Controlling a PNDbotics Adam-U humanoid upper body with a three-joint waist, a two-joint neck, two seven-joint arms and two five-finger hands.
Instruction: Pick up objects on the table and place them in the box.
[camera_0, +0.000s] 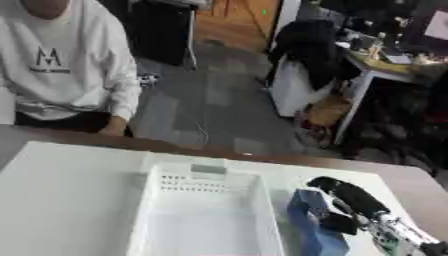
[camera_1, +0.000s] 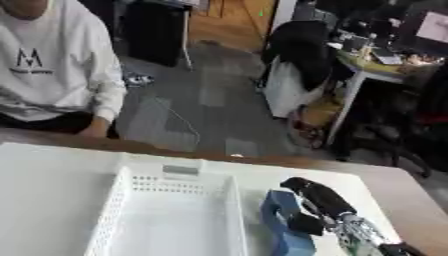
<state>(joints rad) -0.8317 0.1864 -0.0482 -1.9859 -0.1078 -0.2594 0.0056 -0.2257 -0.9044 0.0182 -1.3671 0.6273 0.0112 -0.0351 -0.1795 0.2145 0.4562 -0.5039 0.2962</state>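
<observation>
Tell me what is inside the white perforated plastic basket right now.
The white perforated plastic basket shows only bare floor; its near end is out of view. The blue box-shaped object remains outside, beside the right hand.

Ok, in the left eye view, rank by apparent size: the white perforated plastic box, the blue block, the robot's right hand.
1. White perforated plastic box, clearly largest.
2 and 3. Blue block and right hand, fingers open beside the block, look alike; both are cropped or overlapping, so unranked.
</observation>
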